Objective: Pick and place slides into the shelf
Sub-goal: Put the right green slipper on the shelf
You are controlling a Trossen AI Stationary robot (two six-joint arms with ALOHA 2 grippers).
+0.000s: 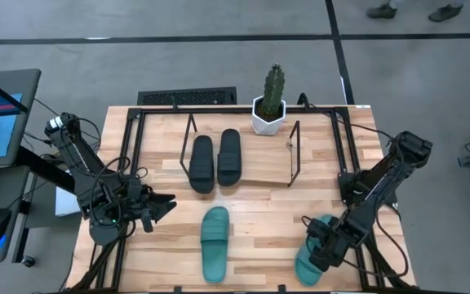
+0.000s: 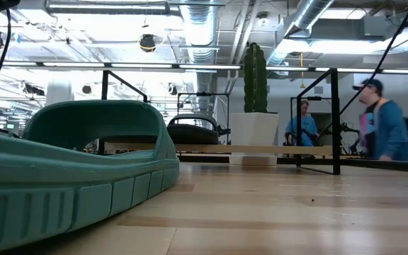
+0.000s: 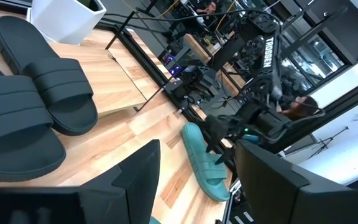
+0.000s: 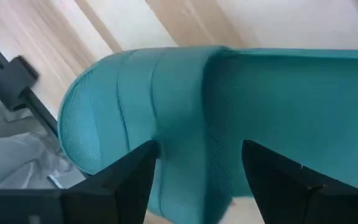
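Two black slides (image 1: 215, 160) lie side by side inside the shelf (image 1: 294, 153). One teal slide (image 1: 214, 243) lies on the desk (image 1: 259, 214) just in front of the shelf. Right pincer (image 1: 321, 249) hangs wide over the second teal slide (image 4: 229, 118), farther right. Left pincer (image 1: 163, 206) waits spread, left of the shelf.

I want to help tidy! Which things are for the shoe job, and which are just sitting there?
For the job: two black slides in the shelf, middle teal slide, teal slide under the right hand.

Just sitting there: cactus pot, keyboard.
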